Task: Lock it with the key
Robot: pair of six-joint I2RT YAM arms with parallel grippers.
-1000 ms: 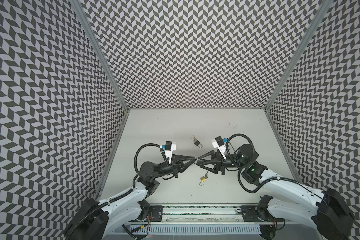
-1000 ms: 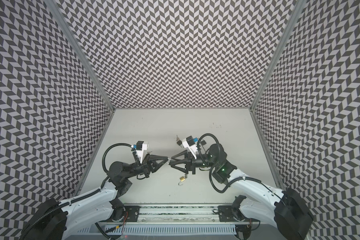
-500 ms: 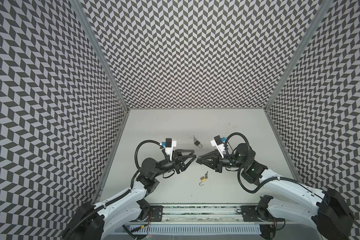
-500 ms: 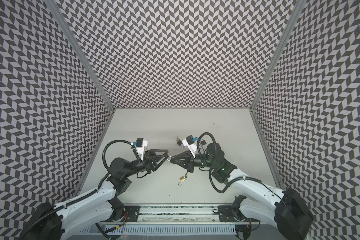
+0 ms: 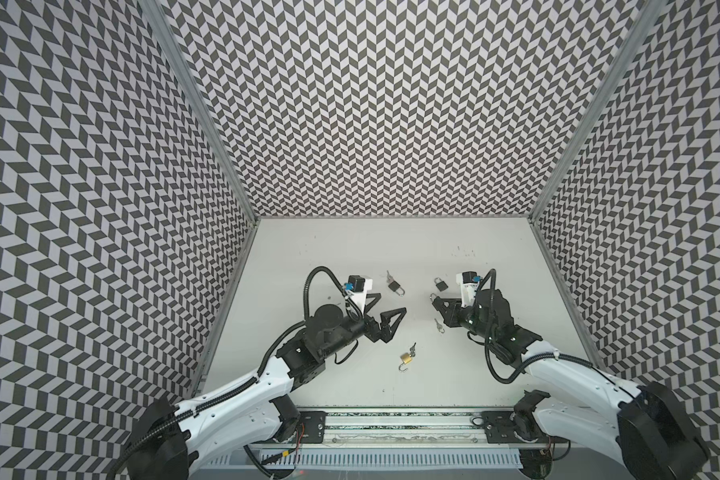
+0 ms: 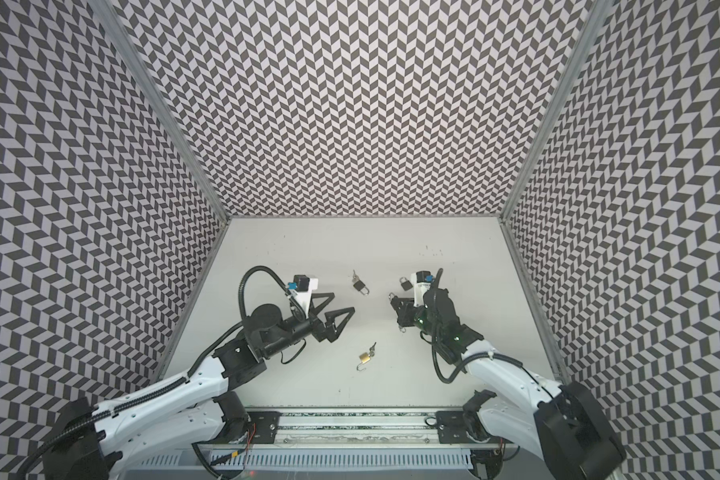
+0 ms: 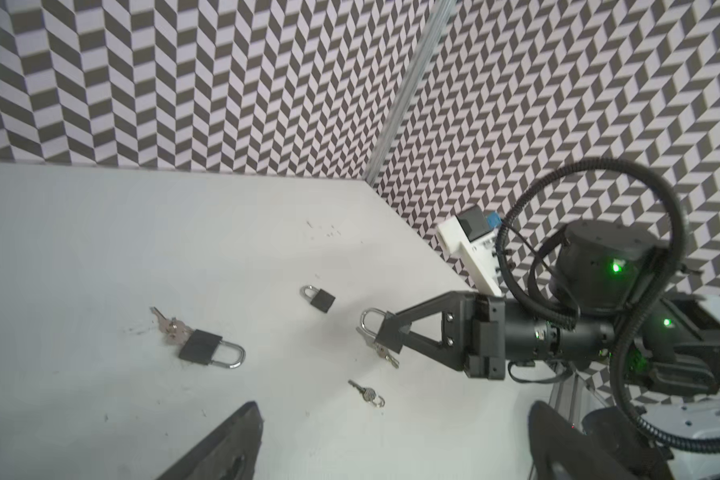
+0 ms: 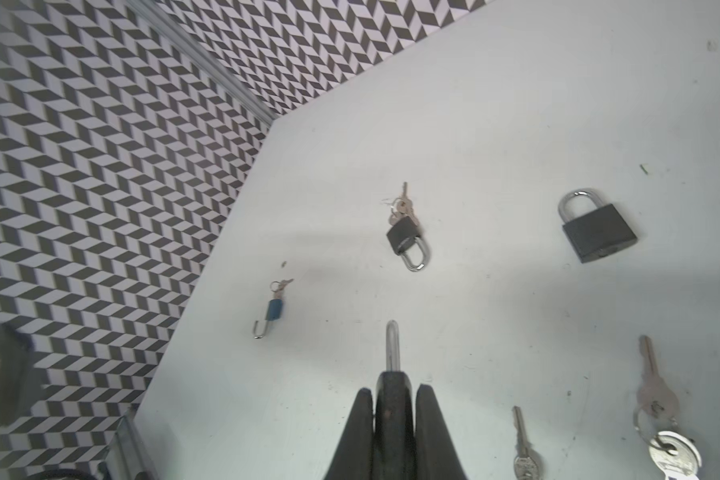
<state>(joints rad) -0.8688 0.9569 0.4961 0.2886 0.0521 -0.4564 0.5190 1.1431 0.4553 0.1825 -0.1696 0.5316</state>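
Your right gripper (image 8: 393, 394) is clamped on a black padlock with silver shackle (image 8: 392, 345), left gripper (image 5: 389, 304) spread wide, empty.

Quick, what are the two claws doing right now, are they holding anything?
Left gripper: open, holding nothing.
Right gripper: closed on a black padlock.

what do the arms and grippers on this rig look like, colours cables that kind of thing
The left arm and right arm have white shells with black joints. The left gripper and right gripper are black with triangular open-framed fingers. A ribbed black cable loops to a white camera mount with a blue connector. Green lights glow on the right arm.
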